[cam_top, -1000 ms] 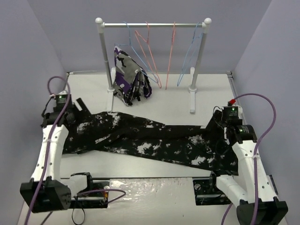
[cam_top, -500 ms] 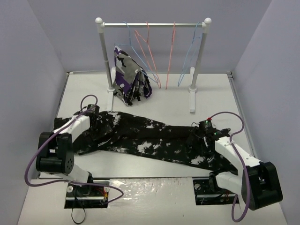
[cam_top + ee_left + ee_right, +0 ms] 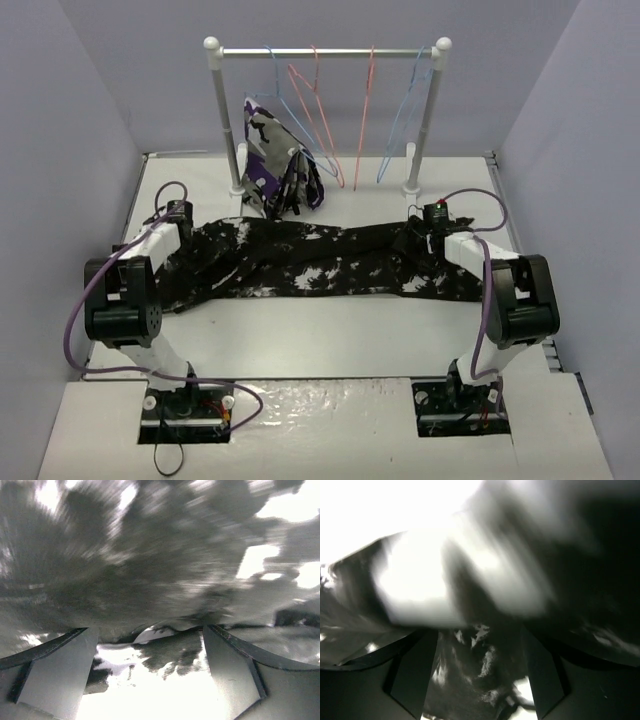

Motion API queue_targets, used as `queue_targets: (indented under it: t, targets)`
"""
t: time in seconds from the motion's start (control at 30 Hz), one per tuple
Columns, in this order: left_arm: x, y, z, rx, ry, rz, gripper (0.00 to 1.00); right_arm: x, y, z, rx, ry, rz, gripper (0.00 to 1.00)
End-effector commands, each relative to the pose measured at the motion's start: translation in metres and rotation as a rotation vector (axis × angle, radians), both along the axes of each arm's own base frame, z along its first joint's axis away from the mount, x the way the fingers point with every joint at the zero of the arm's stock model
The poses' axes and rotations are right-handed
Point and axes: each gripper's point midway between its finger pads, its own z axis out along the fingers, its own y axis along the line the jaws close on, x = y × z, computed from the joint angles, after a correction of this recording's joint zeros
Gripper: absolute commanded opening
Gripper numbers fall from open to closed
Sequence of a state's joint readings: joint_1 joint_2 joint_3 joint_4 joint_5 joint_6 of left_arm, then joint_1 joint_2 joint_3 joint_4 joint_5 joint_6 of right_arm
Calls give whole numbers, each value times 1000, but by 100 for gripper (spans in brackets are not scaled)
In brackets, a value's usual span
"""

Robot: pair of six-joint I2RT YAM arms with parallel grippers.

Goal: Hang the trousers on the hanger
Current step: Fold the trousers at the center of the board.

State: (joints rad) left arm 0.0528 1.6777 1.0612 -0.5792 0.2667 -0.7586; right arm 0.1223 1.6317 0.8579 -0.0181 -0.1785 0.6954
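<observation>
The left gripper (image 3: 147, 652) has its fingers (image 3: 57, 675) spread wide and released. A fold of the trousers (image 3: 320, 262) lies loose across the gap, and bright table (image 3: 330, 340) shows between them. On the right gripper (image 3: 480, 655) the fingers (image 3: 412, 672) also stand apart, but dark blurred cloth fills the space between them, so I cannot tell whether they pinch it. From where I stand, the trousers lie stretched across the table from one gripper to the other, just in front of the rack (image 3: 330, 52), not on the light-blue hanger (image 3: 404, 115) dangling near its right end.
</observation>
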Motion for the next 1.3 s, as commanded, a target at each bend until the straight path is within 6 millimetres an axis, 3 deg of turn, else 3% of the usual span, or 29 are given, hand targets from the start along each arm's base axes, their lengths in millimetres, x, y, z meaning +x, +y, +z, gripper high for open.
queue_targets:
  t: [0.0,0.17,0.33,0.5,0.63,0.9,1.1,1.27]
  targets:
    - [48,22,62,110,-271,-41,82,39,-55,36,-320,-124,12,64]
    - [25,32,83,144,-306,-42,82,27,-95,66,-425,-127,-37,64]
    - [0,37,119,215,-391,-88,82,27,-93,131,-415,-273,-80,64]
    - [-30,44,142,287,-433,-97,83,42,-125,180,-512,-326,-266,64]
    - [-46,44,137,300,-434,-103,83,76,-133,181,-533,-278,-310,66]
    - [-66,47,124,330,-456,-109,88,119,-140,139,-541,-171,-388,67]
    - [-70,50,120,361,-491,-105,92,132,-143,120,-542,-132,-397,64]
    - [-70,45,114,334,-507,-103,92,127,-147,111,-550,-94,-404,58]
